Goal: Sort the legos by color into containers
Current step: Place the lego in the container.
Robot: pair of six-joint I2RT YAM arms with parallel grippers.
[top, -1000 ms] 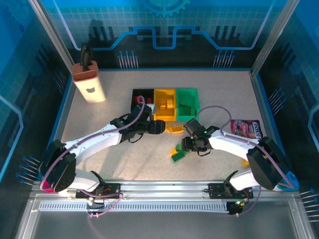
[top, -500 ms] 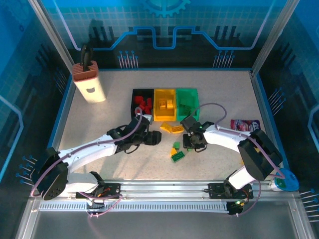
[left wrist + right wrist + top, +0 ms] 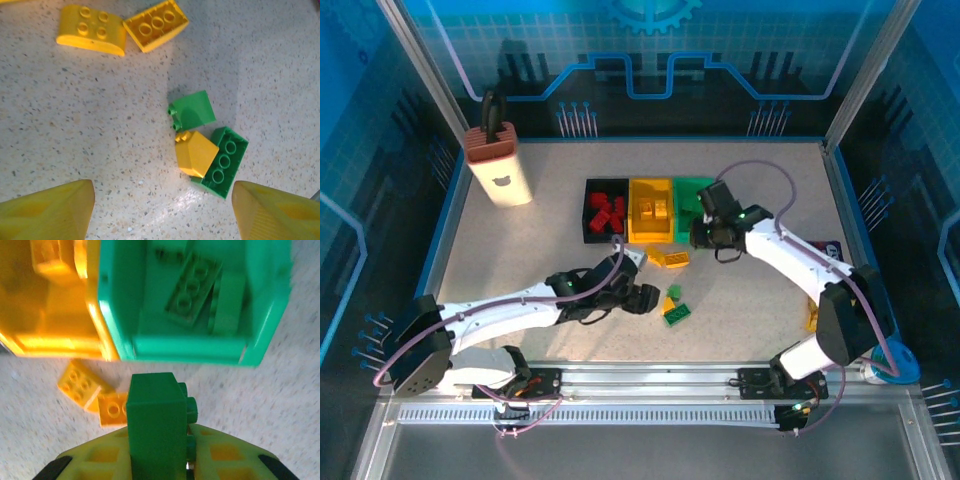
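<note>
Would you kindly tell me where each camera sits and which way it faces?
Top external: above and behind the bases, looking down; both arms, left hand, right hand.
Left wrist: facing down at loose legos; own fingertips at bottom.
Right wrist: facing the green bin; right hand shut on a green lego.
Shared: top and right wrist both see that bin.

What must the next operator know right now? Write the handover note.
Right gripper: shut on a green brick, just short of the green bin.
Left gripper: open, empty, above the loose cluster.
Done: red bricks in the black bin; some pieces in the yellow bin and green bin.
Left: drop the held brick; bin the two yellow bricks and the cluster's two green, one yellow.
</note>
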